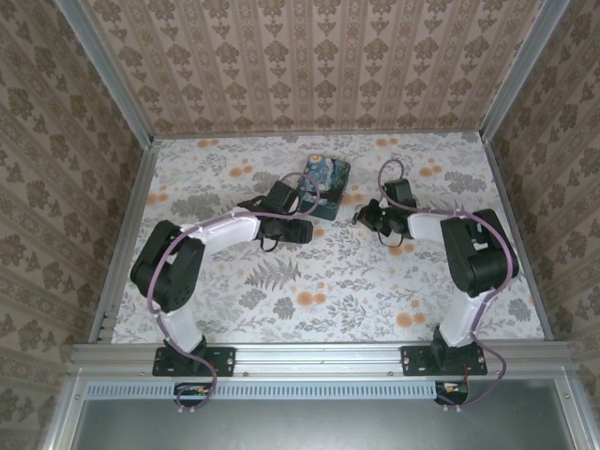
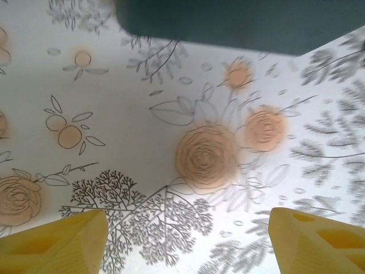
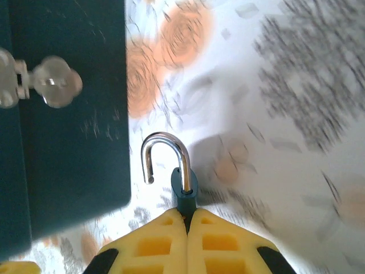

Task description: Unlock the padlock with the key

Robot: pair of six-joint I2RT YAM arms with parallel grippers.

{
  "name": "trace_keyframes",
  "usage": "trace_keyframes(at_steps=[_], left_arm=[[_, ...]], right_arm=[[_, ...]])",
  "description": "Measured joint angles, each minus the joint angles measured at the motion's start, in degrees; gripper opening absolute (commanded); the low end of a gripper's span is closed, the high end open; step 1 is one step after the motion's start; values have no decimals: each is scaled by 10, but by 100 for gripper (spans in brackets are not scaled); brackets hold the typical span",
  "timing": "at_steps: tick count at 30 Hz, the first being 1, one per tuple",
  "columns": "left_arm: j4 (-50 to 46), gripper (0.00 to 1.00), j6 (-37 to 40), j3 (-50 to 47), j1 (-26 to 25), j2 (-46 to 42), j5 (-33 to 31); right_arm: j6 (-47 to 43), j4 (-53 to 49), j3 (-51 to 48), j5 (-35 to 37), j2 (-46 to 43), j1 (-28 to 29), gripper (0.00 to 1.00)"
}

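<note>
Right hand [image 3: 187, 212] pinched tight on the tiny teal padlock [image 3: 183, 191]; its yellow fingers [image 3: 154, 245] were pressed together, with only the top of the lock's body peeping out. It hung just over the white floral-patterned counter [image 1: 328, 281], close beside the blue-and-yellow painted tin box [image 1: 325, 176]. And look at that thin silvery shackle [image 3: 165, 137]: one leg was seated in the body, the other end hung free in the air; to my eye the lock was sprung. Whether the key sat in the keyway under those fingers I could not tell; the grip hid it. Over on the other side the left hand [image 2: 185, 228] hovered low over the counter, wide open, holding nothing; the box's dark side stood just ahead of it.

The way to do this well, I reckoned, was to hold the pinch firm, because so small a body would swivel at the least slack; the open shackle wanted keeping off the box's edge, since a knock could push the loose leg down into its hole; and any move by the left hand wanted to be slow and straight, aimed at the shackle and not at the fingers.
</note>
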Motion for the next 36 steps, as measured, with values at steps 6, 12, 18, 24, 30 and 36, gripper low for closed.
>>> trace_keyframes(at_steps=[6,12,18,24,30,36], left_arm=[[0,78,-11,-25,0,-77,11],[0,80,-22,-60,0,-144,12],[0,84,-35,-87,2,-198,2],[-5,100,-43,-105,24,-249,-29],[-24,100,-38,-108,71,-315,-83],[-18,100,-3,-146,142,-402,-156]], right_arm=[[36,29,-123,-15,-94,6,0],[46,14,-209,-8,-189,7,8],[36,-48,-223,12,-274,3,58],[12,-132,-215,32,-354,-26,98],[-13,-206,-133,47,-406,-54,100],[-50,-200,-29,70,-395,-59,100]])
